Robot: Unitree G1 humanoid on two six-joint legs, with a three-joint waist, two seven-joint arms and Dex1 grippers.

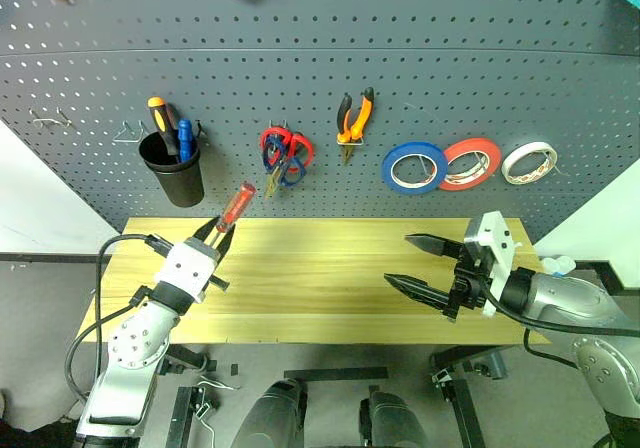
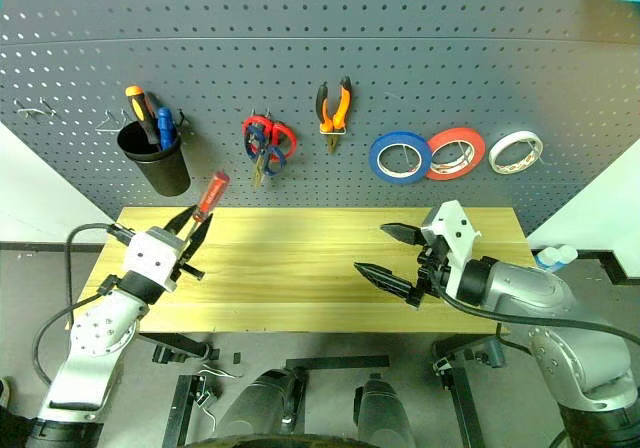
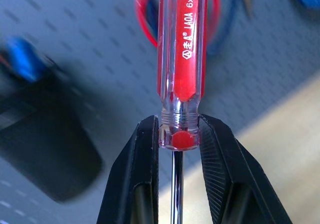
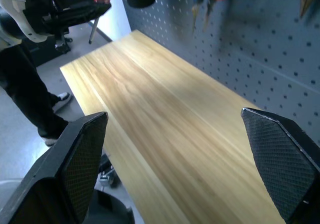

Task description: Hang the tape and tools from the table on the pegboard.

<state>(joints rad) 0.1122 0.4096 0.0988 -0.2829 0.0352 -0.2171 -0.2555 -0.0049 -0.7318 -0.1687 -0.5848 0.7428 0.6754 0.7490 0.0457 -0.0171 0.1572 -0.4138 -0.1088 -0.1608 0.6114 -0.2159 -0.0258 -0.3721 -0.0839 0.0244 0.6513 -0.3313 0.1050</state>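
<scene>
The red-handled screwdriver (image 1: 236,208) is clamped by the left gripper (image 1: 211,233), whose fingers (image 3: 142,174) are closed on the clear collar at the base of the handle, where the metal shaft begins. The handle is tilted up toward the pegboard (image 1: 400,58), above the tabletop's back left corner, just beside the black cup (image 1: 172,173) but apart from it. In that cup an orange-handled screwdriver (image 1: 158,116) and a blue-handled screwdriver (image 1: 184,138) are stood.

The right gripper (image 1: 418,263) is held over the right part of the tabletop (image 1: 320,278), its fingers (image 4: 82,154) spread wide with nothing between them; bare wood is seen in the gap.

On the pegboard, the dark-handled scissors (image 1: 288,168) are hung together with the red-handled scissors (image 1: 275,148), overlapping on one spot. The orange-and-black pliers (image 1: 353,118) are hung just to their right. Farther right, the blue tape ring (image 1: 414,167) is hung, overlapped at its edge by the red-orange roll (image 1: 471,163), with the white roll (image 1: 529,162) near but apart.

The tabletop is bare from edge to edge, so open room is left between the two grippers. A stretch of unoccupied pegboard is left between the cup and the scissors, and bare hooks (image 1: 50,120) are seen to the left of the cup. A person's dark trouser leg and shoe (image 4: 47,129) are seen on the floor past the tabletop's far end in the right wrist view.
</scene>
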